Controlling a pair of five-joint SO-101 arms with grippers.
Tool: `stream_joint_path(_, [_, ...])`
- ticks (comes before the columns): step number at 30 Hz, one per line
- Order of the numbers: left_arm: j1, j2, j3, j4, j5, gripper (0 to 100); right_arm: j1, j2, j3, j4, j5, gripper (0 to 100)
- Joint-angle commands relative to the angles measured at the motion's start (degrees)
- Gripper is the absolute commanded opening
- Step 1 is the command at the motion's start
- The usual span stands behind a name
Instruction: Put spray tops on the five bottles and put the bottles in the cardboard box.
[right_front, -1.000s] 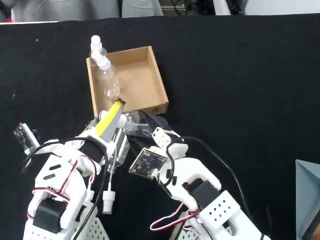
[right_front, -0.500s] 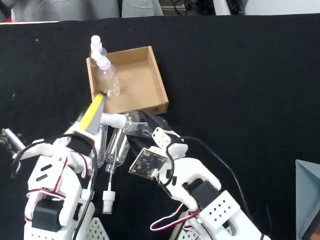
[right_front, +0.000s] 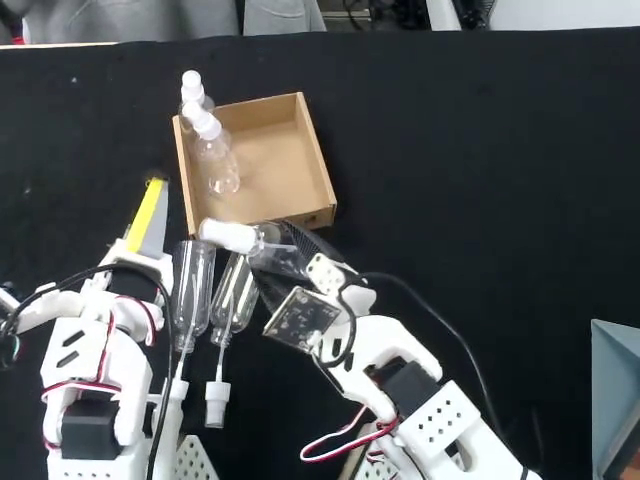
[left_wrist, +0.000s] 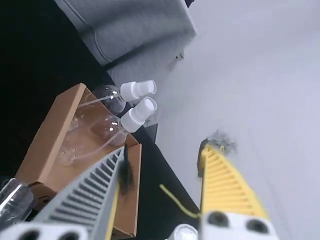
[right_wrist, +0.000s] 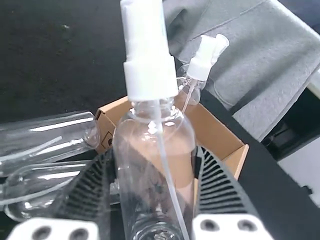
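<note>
Clamped in right gripper (right_wrist: 152, 167): capped bottle (right_wrist: 150, 135), just short of cardboard box (right_front: 300, 150) near wall. Spread apart, empty: left gripper (left_wrist: 160, 170), near box corner. Inside box, two capped bottles (right_front: 212, 150); on table, two uncapped bottles (right_front: 192, 290), loose spray top (right_front: 216, 400)

Bottle (right_wrist: 152, 145): clear glossy plastic, white spray top (right_wrist: 145, 60). Cardboard box (right_front: 290, 150): matt brown. Table (right_front: 480, 150): matt black surface.
</note>
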Motion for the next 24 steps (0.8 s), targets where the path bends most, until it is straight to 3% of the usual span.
stream_joint_path(1, [-1.4, 0.1, 0.2, -1.6, -0.1, 22, 2.3, -1.7, -4.2, -1.4, -3.7, 9.2])
stream_joint_path(17, [-0.6, 0.1, 2.0, -1.8, -3.3, 22, -2.7, -1.8, -5.1, -1.8, -16.1, 9.4])
stream_joint_path(24, [0.8, 0.1, 6.7, -9.0, -3.4, 22, -2.7, -1.8, -5.7, -1.9, -16.0, 9.5])
